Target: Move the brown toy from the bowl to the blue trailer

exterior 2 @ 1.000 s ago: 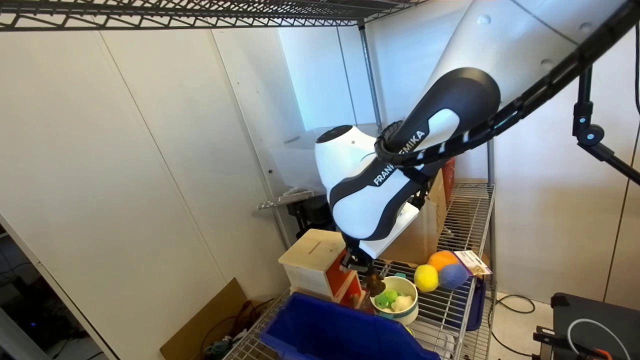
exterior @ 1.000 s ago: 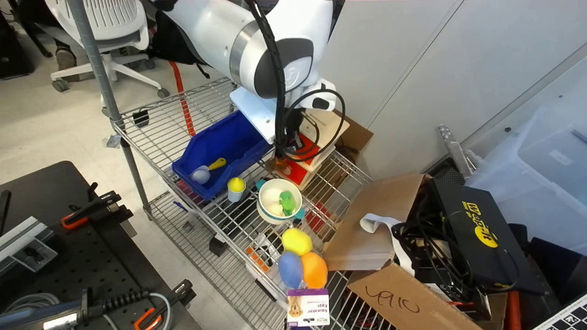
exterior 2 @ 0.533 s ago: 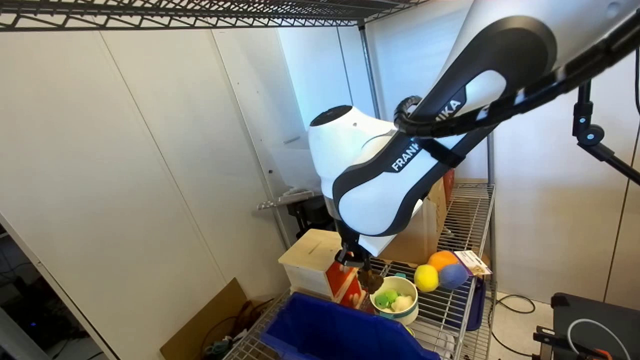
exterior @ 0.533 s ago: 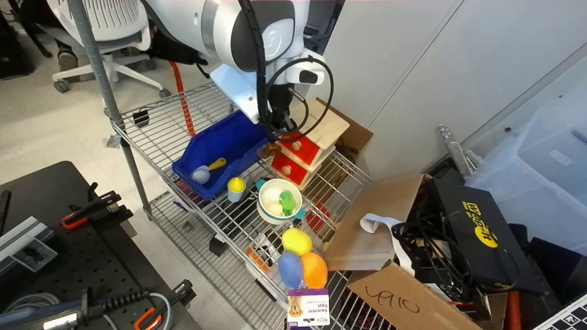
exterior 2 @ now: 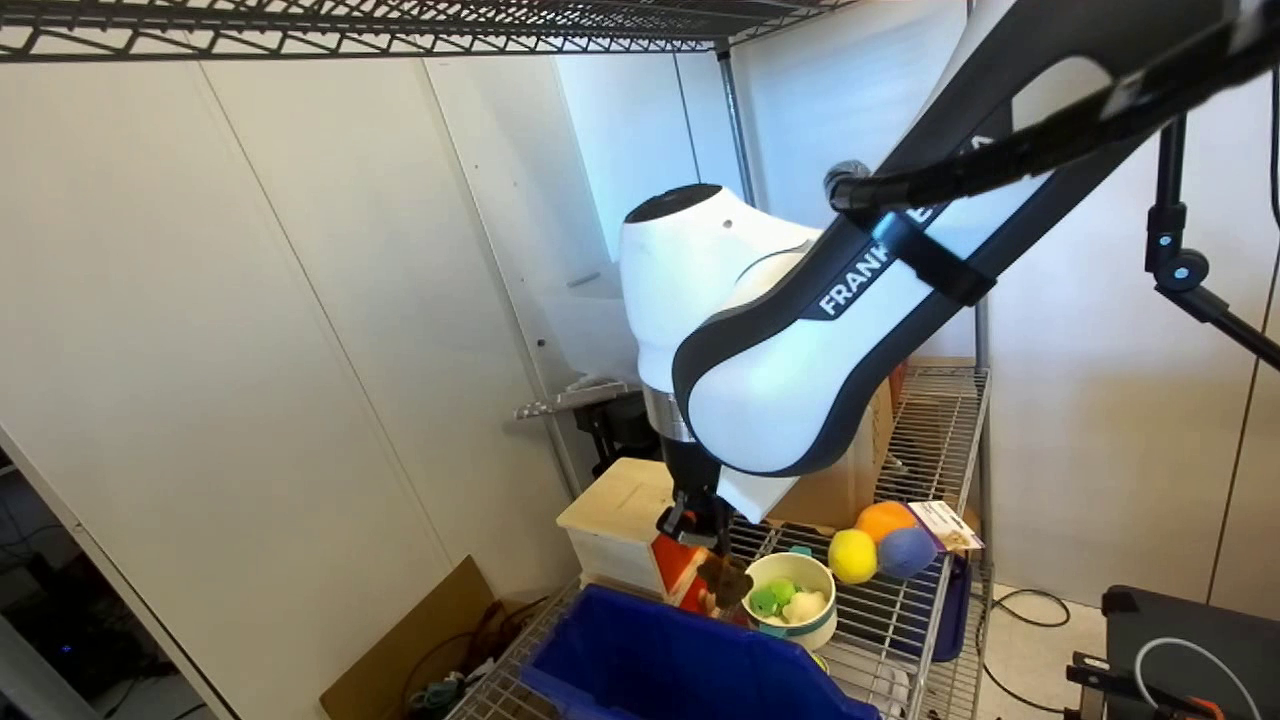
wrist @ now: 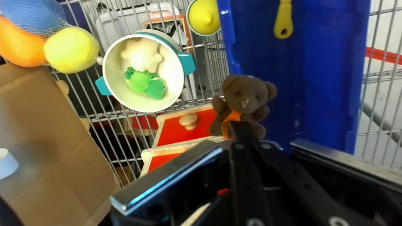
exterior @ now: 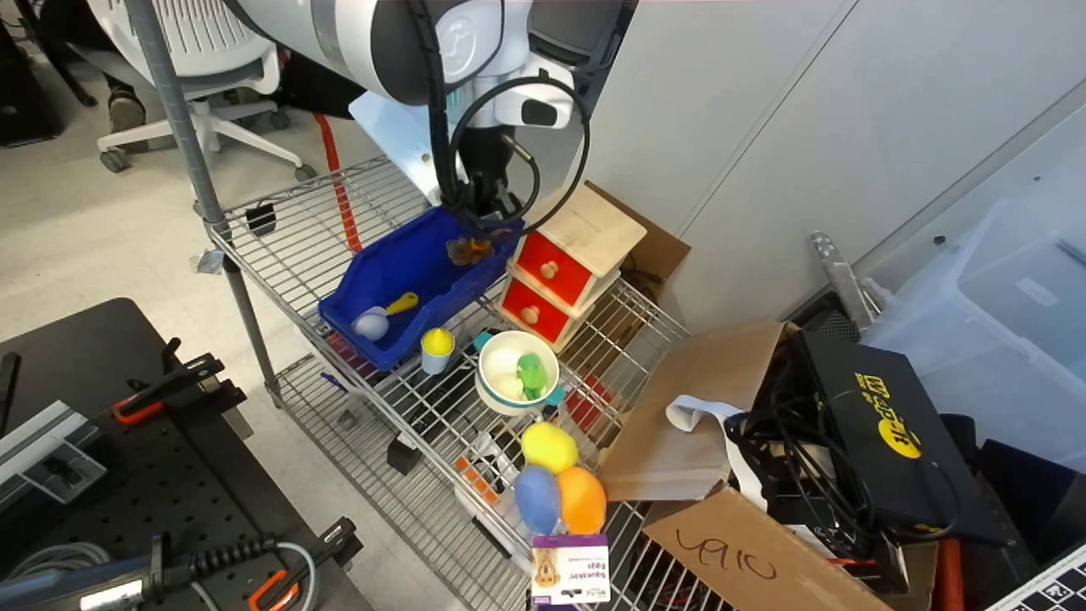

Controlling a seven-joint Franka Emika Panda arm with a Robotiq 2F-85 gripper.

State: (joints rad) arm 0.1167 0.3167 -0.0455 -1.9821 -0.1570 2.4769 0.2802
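One brown toy hangs beneath the hand; the hand pinches it.

Brown toy: covered in matt, short-piled plush, with an orange cloth band
Fingers: seen as dull black, blurred; flanked by smooth metal bars, brightly glinting at the edge
Blue trailer: made of smooth plastic, gloss picked up along its rim
Bowl: finished smooth, faintly glossy; plastic or enamel cannot be told
Green toy: covered in fuzzy cloth
Blue egg: wrapped in fine netting
Drawer box: built of smooth, matt pale wood; fronts coated flat red
Shelf: formed of bare metal wire, dully shiny
Cardboard box: surfaced matt, creased, rough at one edge
Robot arm: cased in smooth, softly glossy white shells
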